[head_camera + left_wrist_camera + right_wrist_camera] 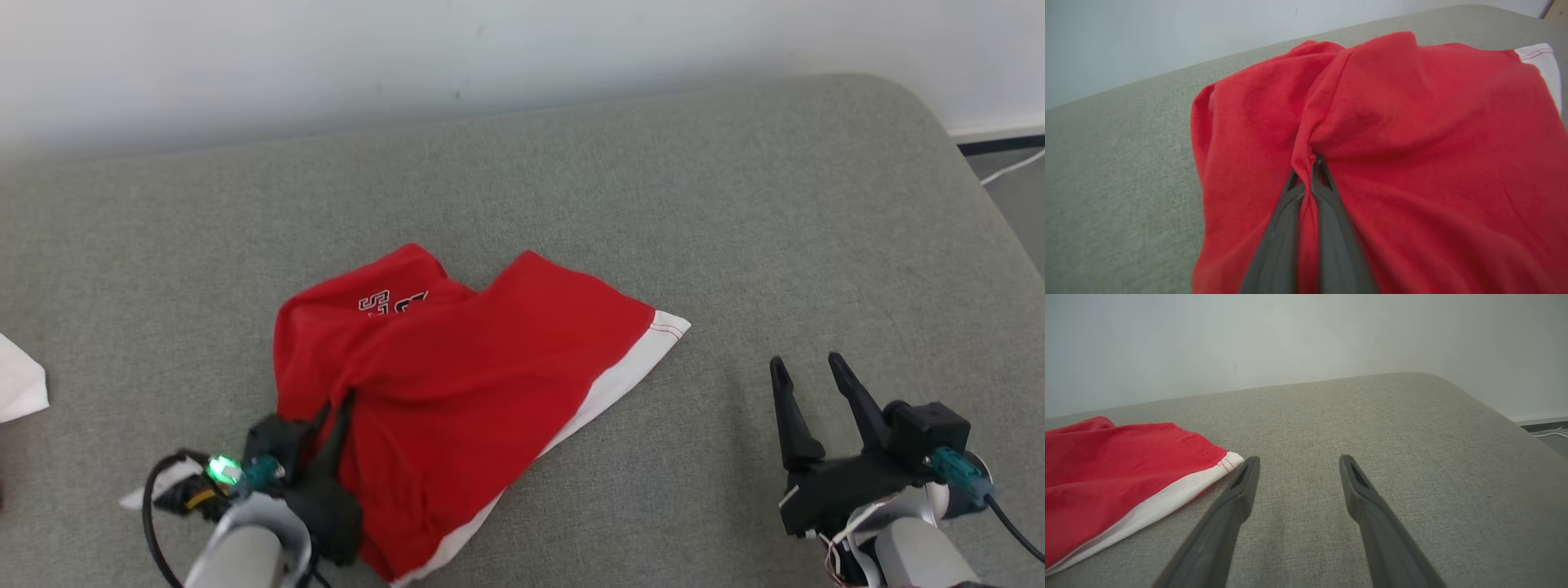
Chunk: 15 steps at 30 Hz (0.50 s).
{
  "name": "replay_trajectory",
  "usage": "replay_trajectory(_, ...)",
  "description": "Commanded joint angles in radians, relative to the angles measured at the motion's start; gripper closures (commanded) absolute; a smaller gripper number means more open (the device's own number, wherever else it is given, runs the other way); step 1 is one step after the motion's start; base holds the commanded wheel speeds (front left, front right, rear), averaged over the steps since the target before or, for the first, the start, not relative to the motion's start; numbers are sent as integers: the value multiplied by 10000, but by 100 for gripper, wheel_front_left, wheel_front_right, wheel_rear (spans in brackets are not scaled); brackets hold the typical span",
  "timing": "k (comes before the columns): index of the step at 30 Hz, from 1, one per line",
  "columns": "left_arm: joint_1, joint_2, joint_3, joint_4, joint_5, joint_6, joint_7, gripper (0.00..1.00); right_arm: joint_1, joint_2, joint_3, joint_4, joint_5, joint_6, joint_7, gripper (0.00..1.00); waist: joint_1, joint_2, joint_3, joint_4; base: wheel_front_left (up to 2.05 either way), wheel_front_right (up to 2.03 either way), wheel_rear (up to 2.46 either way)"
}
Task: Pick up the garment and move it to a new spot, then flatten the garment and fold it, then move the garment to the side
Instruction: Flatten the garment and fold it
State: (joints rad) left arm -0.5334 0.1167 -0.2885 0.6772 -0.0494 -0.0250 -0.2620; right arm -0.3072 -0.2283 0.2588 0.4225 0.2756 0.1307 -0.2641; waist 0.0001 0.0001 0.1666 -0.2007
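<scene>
Lettering (392, 304) half hidden on red garment (457, 384), left hand (339, 404) clamped on it, right hand (806, 363) stood apart, white cloth (20, 388) cut off left.

Crumpled red garment (457, 367), white-edged

The lettering (392, 304) on the red garment (457, 384) ran under a fold, so too little showed to read it. The left gripper (1315, 162), clamped on a pinched ridge of that cloth, had its tips partly lost in it. A white sheet (20, 388) was cut off by the head view's left edge. Another white scrap (135, 496) lay half hidden behind the left arm (245, 547) — neither could be identified.
</scene>
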Motion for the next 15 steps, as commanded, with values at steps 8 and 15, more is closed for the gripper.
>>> replay_trajectory(8, -1411, 897, -8, 4, 594, -32, -47, 100, -478, 264, 170, -105, -34, 1, -5, 0, -1, -1, 601, -271, 0, 0, 0)
replay_trajectory(15, -2443, 1761, -295, 606, 975, -211, -46, 100, -749, 355, 396, -92, 116, 1, -3, 0, -1, -1, 909, -648, 0, 0, 0)
